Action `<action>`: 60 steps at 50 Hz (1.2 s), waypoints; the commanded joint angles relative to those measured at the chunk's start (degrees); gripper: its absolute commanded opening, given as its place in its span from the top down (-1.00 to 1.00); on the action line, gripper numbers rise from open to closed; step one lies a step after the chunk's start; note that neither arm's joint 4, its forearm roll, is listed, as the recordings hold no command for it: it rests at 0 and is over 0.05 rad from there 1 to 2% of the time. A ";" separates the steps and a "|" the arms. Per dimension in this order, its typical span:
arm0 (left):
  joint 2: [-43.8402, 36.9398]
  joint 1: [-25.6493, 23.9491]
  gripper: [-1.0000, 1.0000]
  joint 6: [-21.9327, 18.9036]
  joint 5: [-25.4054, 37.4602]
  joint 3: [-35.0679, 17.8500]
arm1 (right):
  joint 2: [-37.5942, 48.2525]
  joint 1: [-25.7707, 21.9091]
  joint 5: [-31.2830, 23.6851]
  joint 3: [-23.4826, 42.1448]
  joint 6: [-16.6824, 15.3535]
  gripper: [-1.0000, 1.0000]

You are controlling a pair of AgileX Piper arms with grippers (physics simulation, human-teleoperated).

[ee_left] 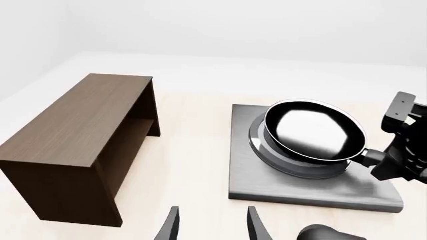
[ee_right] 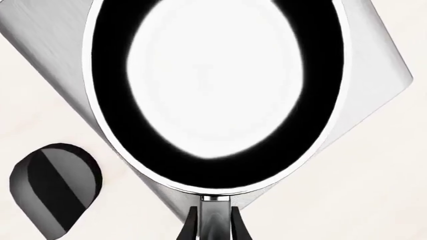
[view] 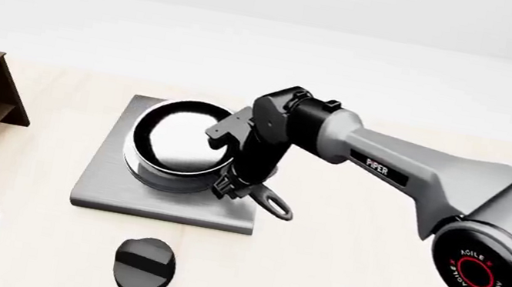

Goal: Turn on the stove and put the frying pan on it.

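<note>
on the stove [view: 108,185], frying pan [view: 173,139] handle between right pincer [view: 233,185] fingers.

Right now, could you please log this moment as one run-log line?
frying pan: on stove rings | right gripper: shut on pan handle | left gripper: open, clear | knob: untouched

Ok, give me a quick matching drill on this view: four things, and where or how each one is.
Things:
1. frying pan
2. knob
3. wooden cabinet
4. right gripper

States:
A. on the table in front of the stove slab
B. closed on the pan handle
C. resting on the burner rings
D. left of the stove

Pairs: 1-C, 2-A, 3-D, 4-B
</note>
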State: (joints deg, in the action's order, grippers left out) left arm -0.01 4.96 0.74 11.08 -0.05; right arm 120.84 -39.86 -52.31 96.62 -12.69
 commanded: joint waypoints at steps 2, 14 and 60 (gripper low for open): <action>0.00 0.04 -1.00 0.08 -0.02 0.00 | 1.25 -0.18 0.07 2.04 0.88 -1.00; 0.00 -0.07 -1.00 0.09 -0.13 0.00 | -2.07 -1.38 -1.16 1.77 1.41 -1.00; 0.00 -0.21 -1.00 -0.25 0.01 0.00 | -37.83 -6.66 0.58 -23.68 0.91 -1.00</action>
State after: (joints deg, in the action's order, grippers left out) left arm -0.01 4.73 0.70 11.12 -0.05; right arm 92.49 -45.66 -53.80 79.50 -11.29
